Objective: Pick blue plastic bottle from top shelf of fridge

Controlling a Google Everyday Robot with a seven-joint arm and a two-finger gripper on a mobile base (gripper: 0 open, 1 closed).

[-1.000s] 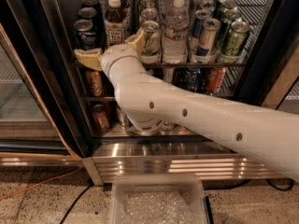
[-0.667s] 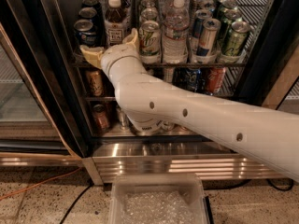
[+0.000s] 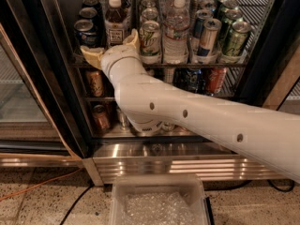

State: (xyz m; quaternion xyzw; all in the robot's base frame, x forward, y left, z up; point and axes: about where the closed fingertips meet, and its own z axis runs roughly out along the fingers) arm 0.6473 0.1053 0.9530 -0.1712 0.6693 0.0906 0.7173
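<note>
The blue plastic bottle (image 3: 116,25) is slim with dark brown liquid, a white cap and a white label. It stands in the second lane from the left on the top shelf (image 3: 197,65) of the fridge (image 3: 58,78). My gripper (image 3: 111,46) is open right in front of the bottle's lower part. One tan fingertip (image 3: 90,55) points left under a dark can, the other (image 3: 133,36) sits between the bottle and a green-and-white can. My white arm hides the bottle's base and much of the lower racks.
Dark blue cans (image 3: 86,32) stand left of the bottle; a green-and-white can (image 3: 150,39), ribbed water bottles (image 3: 176,29) and more cans (image 3: 234,39) to its right. Lower racks hold cans (image 3: 96,82). A clear plastic bin (image 3: 157,203) sits on the floor before the steel grille (image 3: 187,165).
The gripper has closed a little, its right finger moving off the green-and-white can toward the bottle. The bottle has not moved.
</note>
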